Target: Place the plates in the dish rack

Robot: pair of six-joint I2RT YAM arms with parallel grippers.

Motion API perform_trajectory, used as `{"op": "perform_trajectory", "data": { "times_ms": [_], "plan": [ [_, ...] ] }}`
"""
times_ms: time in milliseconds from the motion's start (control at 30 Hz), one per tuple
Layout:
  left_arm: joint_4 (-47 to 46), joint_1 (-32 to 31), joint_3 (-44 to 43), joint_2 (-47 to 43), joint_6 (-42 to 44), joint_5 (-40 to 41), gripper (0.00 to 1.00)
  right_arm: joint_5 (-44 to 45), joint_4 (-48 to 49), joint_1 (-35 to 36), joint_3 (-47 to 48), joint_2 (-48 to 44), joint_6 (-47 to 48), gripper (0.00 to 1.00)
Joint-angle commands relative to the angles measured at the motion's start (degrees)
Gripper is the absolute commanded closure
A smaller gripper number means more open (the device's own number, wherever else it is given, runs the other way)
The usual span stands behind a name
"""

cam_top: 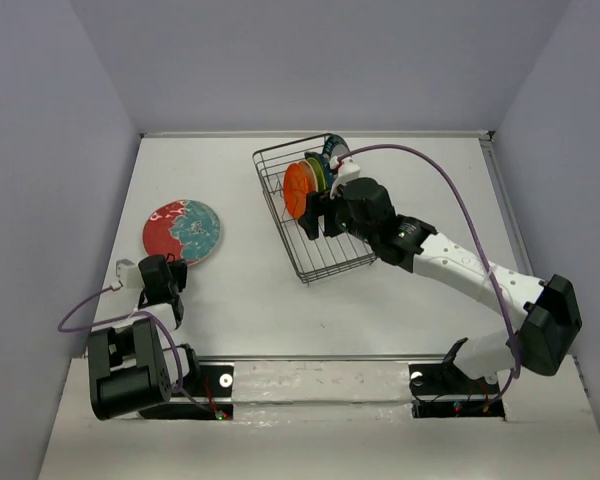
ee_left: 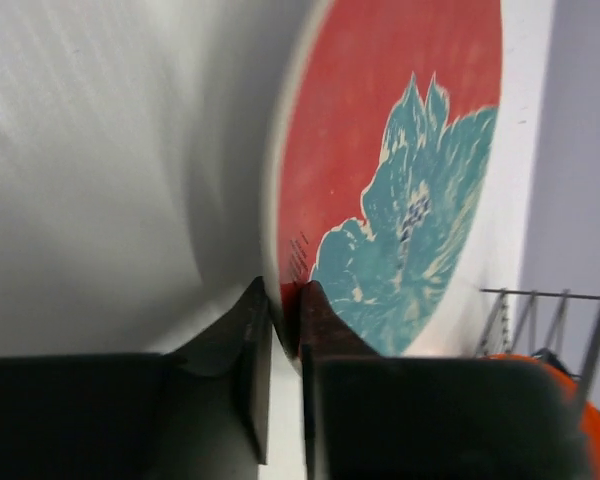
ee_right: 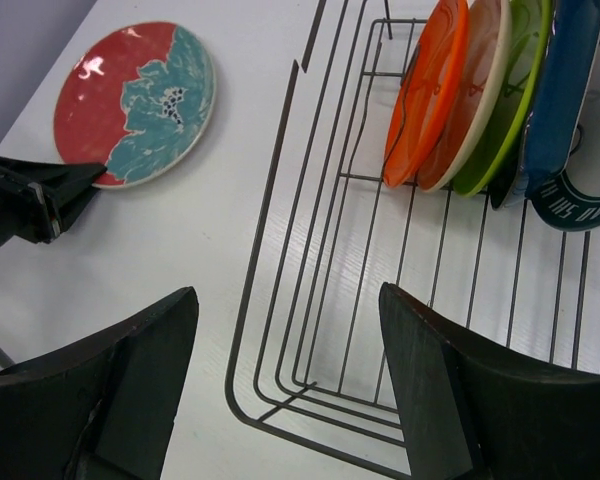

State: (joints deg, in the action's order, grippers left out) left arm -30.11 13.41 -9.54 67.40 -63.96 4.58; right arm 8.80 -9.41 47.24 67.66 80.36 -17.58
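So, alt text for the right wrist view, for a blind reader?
Open right gripper hovers over a dish rack holding orange, cream, green and blue plates on edge. The left gripper pinches a red-and-teal plate by its rim.

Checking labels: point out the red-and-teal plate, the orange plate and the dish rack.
red-and-teal plate (cam_top: pixel 181 231): top external view, centre of its face.
orange plate (ee_right: pixel 427 95): right wrist view, middle of its face.
dish rack (cam_top: pixel 323 256): top external view, bare wire floor.

The white table (cam_top: pixel 260 320) carries a red-and-teal plate (cam_top: pixel 181 231), seemingly flat, near its left edge, and a dish rack (cam_top: pixel 325 255) toward the far side.
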Motion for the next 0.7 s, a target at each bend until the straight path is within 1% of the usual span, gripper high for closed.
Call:
{"op": "perform_trajectory", "data": {
  "times_ms": [0,67,133,167,233,267,300,333,400,500,533,667],
  "plan": [
    [-8.47,0.56,3.12,1.33,0.77,-3.43,0.94,-2.03,3.43,0.04,0.89,-0.2,0.09,0.22],
    [-9.35,0.57,2.69,-0.06,2.09,-4.32,0.95,-3.43,3.34,0.04,1.42,-0.03,-0.08,0.22],
    [-10.14,0.57,2.77,-2.43,2.53,-7.82,0.95,-5.88,3.26,0.04,1.95,0.15,-0.61,0.22],
    [-10.23,0.57,2.69,-5.93,3.14,-8.44,0.95,-6.77,3.26,0.04,2.3,0.24,-0.7,0.19],
    [-10.23,0.57,2.16,-9.81,3.84,-10.28,0.95,-8.79,3.26,0.04,3.52,0.76,-0.87,0.13],
    [-9.97,0.57,1.81,-13.83,4.2,-12.12,0.95,-12.28,3.26,0.04,3.97,0.94,-1.05,0.1],
    [-9.88,0.57,0.85,-15.7,4.81,-13.09,0.95,-13.44,3.43,0.04,4.49,1.46,-1.22,0.06],
    [-8.66,0.57,0.23,-17.37,5.16,-14.84,0.95,-15.98,3.61,0.04,5.81,1.9,-1.57,0.04],
    [-7.43,0.57,-1.78,-22.82,5.87,-16.17,0.95,-18.19,3.78,0.04,8.52,3.74,-2.01,0.01],
    [-6.37,0.3,-4.78,-24.51,6.4,-20.39,0.95,-21.8,3.7,0.04,11.52,6.12,-2.45,0.0],
    [-7.93,0.13,-6.09,-24.59,5.7,-21.53,0.95,-22.94,3.61,0.04,13.45,7.61,-2.37,0.0],
    [-8.39,-0.58,-11.01,-24.07,6.83,-22.6,0.95,-22.42,2.82,0.04,17.67,10.87,-2.45,0.0]
  ]
}}
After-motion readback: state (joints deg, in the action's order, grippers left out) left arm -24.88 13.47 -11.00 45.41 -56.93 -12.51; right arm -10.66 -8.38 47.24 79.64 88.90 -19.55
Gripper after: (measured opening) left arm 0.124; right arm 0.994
